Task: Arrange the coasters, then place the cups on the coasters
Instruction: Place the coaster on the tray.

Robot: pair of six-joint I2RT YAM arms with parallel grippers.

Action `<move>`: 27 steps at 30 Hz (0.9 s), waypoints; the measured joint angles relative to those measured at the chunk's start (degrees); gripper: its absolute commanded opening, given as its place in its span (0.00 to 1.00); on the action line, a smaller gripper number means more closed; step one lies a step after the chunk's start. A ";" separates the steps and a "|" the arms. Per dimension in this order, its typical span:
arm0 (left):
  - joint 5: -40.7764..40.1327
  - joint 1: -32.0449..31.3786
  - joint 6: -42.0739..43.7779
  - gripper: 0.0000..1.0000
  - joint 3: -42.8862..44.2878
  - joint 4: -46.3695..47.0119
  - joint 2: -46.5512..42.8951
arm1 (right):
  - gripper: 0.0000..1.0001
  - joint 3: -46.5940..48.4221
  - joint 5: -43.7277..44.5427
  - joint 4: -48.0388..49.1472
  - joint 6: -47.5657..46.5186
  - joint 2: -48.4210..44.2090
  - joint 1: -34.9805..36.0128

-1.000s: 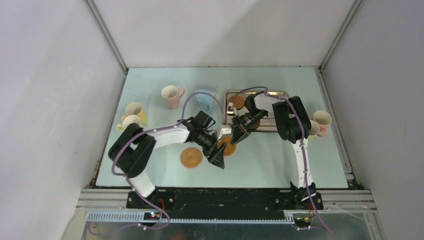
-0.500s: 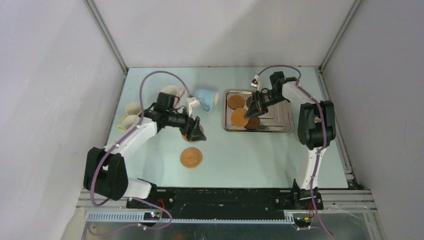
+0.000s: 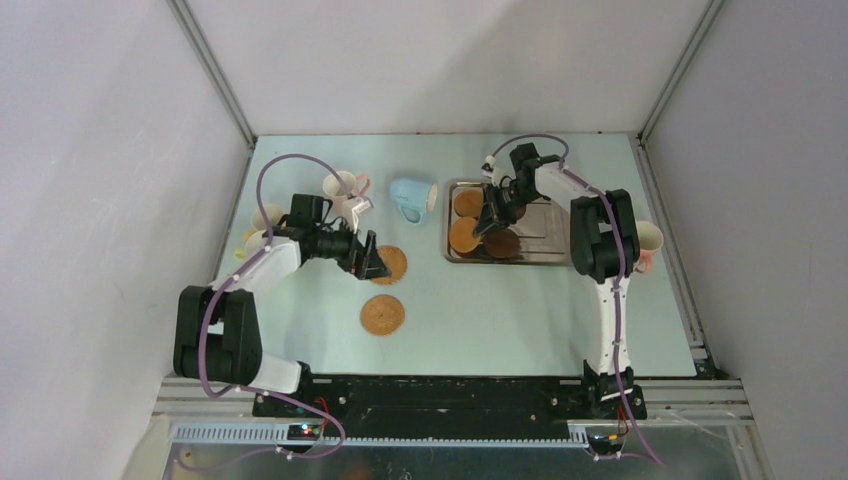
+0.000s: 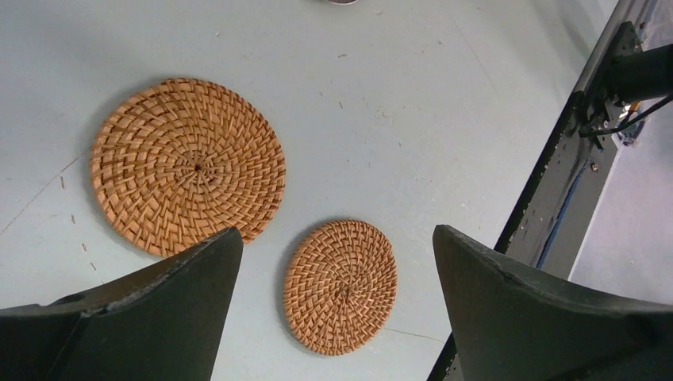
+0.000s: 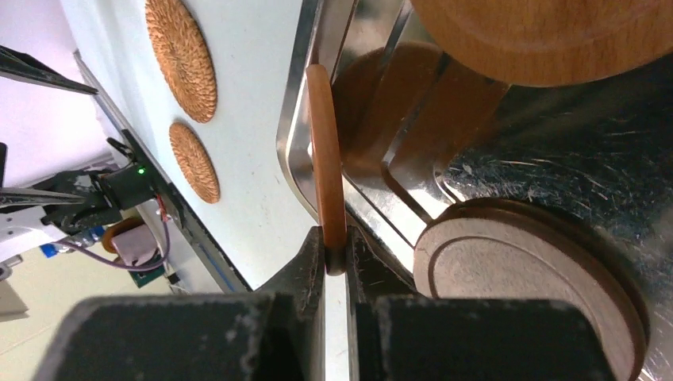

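Our left gripper [image 4: 337, 238] has backed off a woven coaster [image 4: 188, 163], jaws wide; our right gripper [image 5: 333, 254] pinches a thin, smooth orange-tan coaster [image 5: 324, 143] edgewise over the steel tray [image 5: 292, 135].

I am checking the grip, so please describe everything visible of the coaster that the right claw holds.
The coaster is a thin, round, orange-tan disc that looks wooden. The right claw is shut on its rim, holding it over the steel tray, near its rim. Whether it touches the tray is unclear.
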 measured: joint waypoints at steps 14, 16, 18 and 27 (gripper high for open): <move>0.94 0.15 0.00 0.98 -0.79 2.84 0.42 | 0.63 1.64 3.91 -0.59 2.47 3.41 -0.09; 0.94 0.17 0.00 0.98 -0.85 3.04 0.42 | 0.64 1.62 4.26 -0.61 2.75 3.17 -0.37; 0.94 0.17 0.00 0.98 -0.83 3.21 0.42 | 0.65 1.57 5.51 -0.61 3.06 2.82 -0.59; 0.94 0.33 0.00 0.98 -0.85 3.30 0.42 | 0.66 0.50 13.33 -1.36 2.12 0.13 0.02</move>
